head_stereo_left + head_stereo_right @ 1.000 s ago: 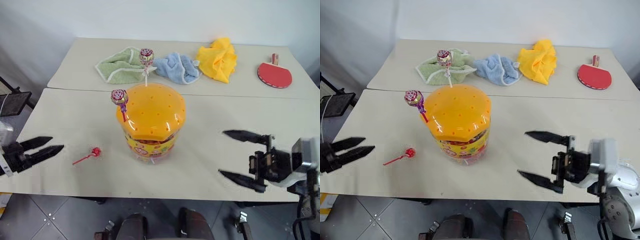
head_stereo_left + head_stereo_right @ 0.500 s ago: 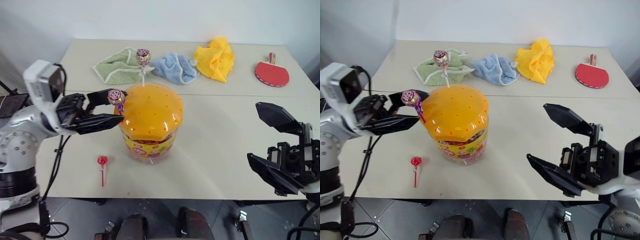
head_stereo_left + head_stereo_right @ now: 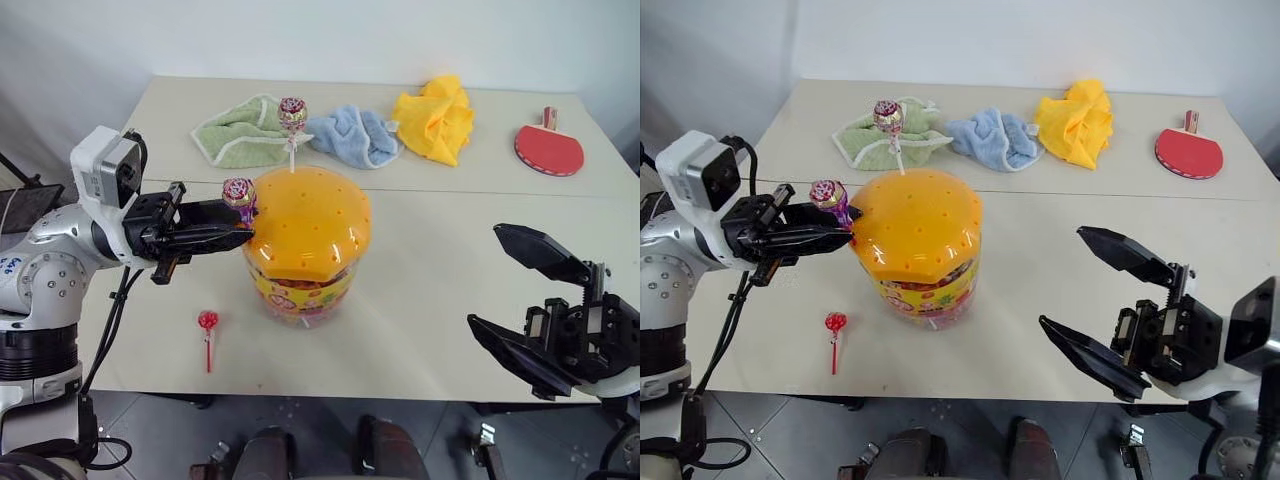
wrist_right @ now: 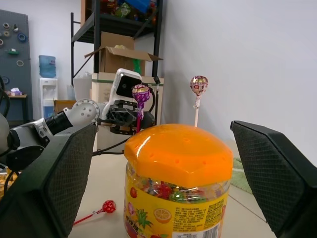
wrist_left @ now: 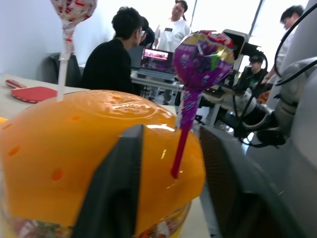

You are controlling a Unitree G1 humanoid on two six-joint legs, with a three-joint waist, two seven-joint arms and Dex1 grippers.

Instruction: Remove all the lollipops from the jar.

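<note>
The left gripper [image 5: 171, 198] reached in level from the left, its fingers [image 5: 111, 193] either side of the purple lollipop's [image 3: 238, 191] stick where it entered the jar's [image 3: 305, 240] lid on the left. In the left wrist view a gap showed on both sides of the stick, so the fingers were narrowed but gripped nothing. Doing it well likely meant closing low on the stick, then pulling along its own line out of the hole, not sideways, lest the jar tip.

The pinkish lollipop [image 3: 293, 112] stood in the lid's far side; the red lollipop [image 3: 208, 321] lay on the counter [image 3: 430, 280] left of the jar. The right gripper [image 3: 525, 300] hung wide open and empty over the counter's near right edge. There was free space above the jar and bare counter to its left.
</note>
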